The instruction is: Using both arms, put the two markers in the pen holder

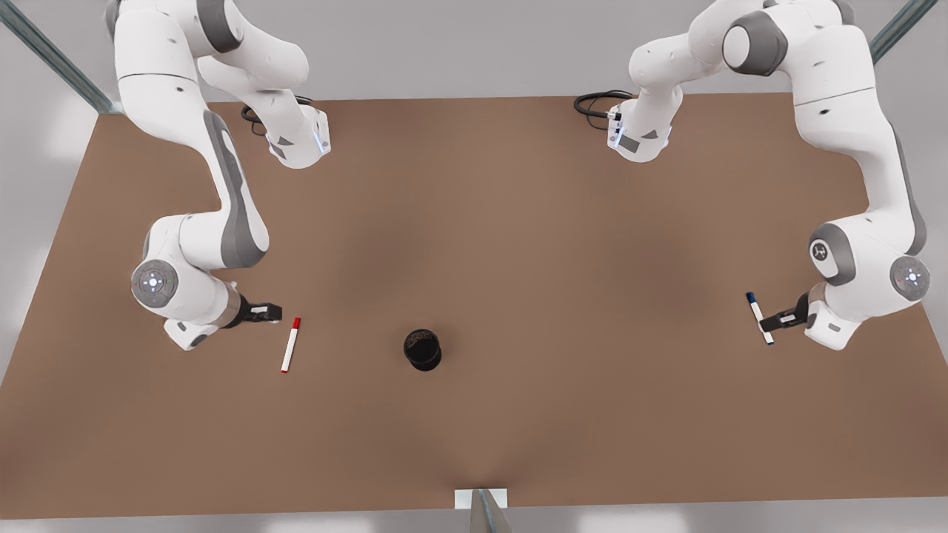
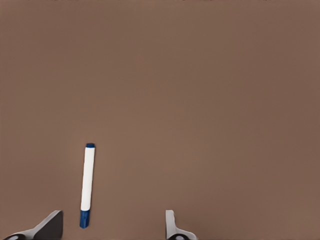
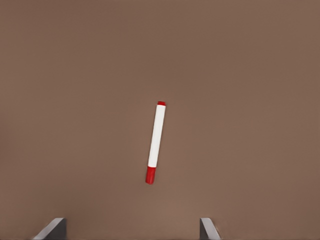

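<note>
Nothing placed yet: red marker (image 1: 290, 344) and blue marker (image 1: 759, 317) lie on table (image 1: 518, 222), pen holder (image 1: 422, 349) empty, left gripper (image 2: 112, 227) and right gripper (image 3: 132, 230) spread wide, holding nothing.

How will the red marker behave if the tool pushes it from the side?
The red marker lies flat on the table; with its round, slim barrel it would probably roll. It looks stiff and light, so it may slide or spin.

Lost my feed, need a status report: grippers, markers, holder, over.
Left gripper open over blue marker. Right gripper open beside red marker. Both markers flat on table. Pen holder upright between them, path unobstructed.
</note>
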